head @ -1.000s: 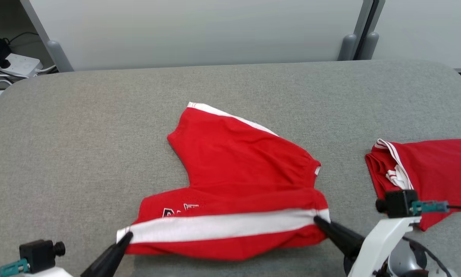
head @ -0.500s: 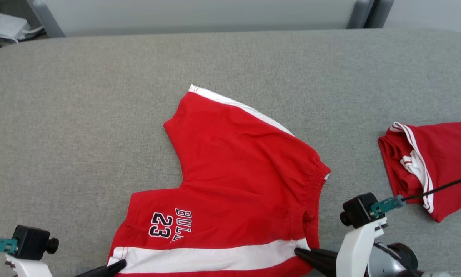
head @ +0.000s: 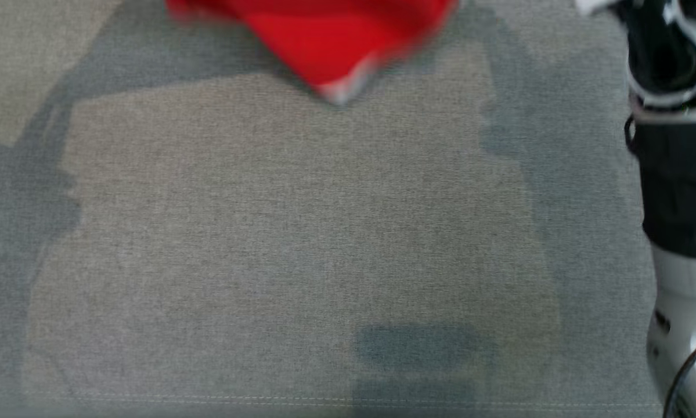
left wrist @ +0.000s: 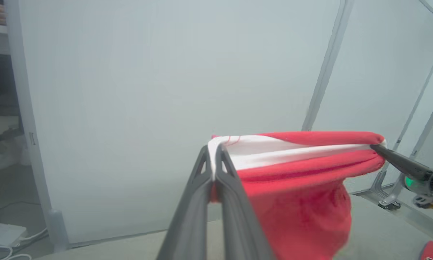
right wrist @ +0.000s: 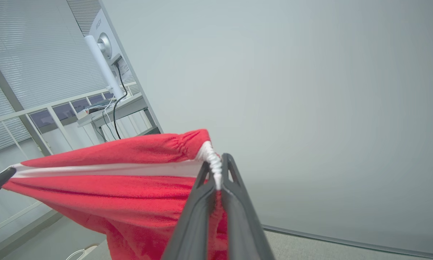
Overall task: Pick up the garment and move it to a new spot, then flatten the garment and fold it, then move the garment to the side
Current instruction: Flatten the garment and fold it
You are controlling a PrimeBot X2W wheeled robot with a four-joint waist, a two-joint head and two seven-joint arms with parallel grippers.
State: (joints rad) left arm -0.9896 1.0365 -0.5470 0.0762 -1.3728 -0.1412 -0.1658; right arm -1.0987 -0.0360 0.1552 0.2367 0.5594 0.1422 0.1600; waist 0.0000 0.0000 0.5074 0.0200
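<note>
The pick-up looks done to me, and the carry to a new spot seems to be the step in hand. Laying down, flattening, folding and the shift to the side all remain.

The left claw (left wrist: 212, 153) is pinched tight on one end of the white stripe (left wrist: 292, 153) of the shorts (left wrist: 303, 169). The right claw (right wrist: 216, 169) is clamped the same way on the gathered waistband end. Between them the stripe is drawn into a taut line, and the rest of the red cloth sags below in a loose bag that looks to be off the bench (head: 266, 232).

In the head view the shorts are a blurred red patch at the top edge above the grey bench, with the right arm (head: 678, 174) at the side.
</note>
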